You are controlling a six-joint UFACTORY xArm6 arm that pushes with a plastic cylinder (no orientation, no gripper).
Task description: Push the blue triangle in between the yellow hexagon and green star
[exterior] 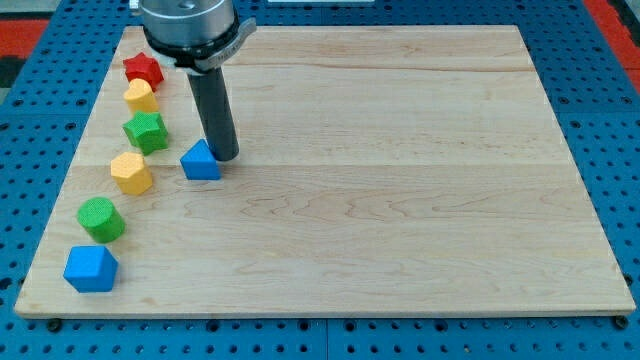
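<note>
The blue triangle (201, 161) sits on the wooden table (400, 200) in its left part, a little above the middle height, well in from the left edge. Our tip (224, 157) stands just beside it, on its right and slightly toward the view's top, touching or very nearly touching its upper right face; we cannot tell which. We carry no jaws at all: the end effector is a plain dark rod, so there is nothing spread, pressed together or pinching, and the rod holds nothing.

To the left of the blue triangle, near the left edge, lies the yellow hexagon (131, 173), apart from the triangle with bare wood between them. Above the hexagon, toward the top left corner, is the green star (146, 131), close to the hexagon but not touching it. The triangle lies to the right of the gap between these two, roughly level with the hexagon's upper part.

The other blocks follow the left edge in a slanted row. Above the green star is a second yellow block (140, 96), its shape unclear, and above that a red star (143, 69) nearest the top left corner. Below the hexagon is a green cylinder (101, 218), and nearest the bottom left corner a blue block (91, 267) with angular faces.
</note>
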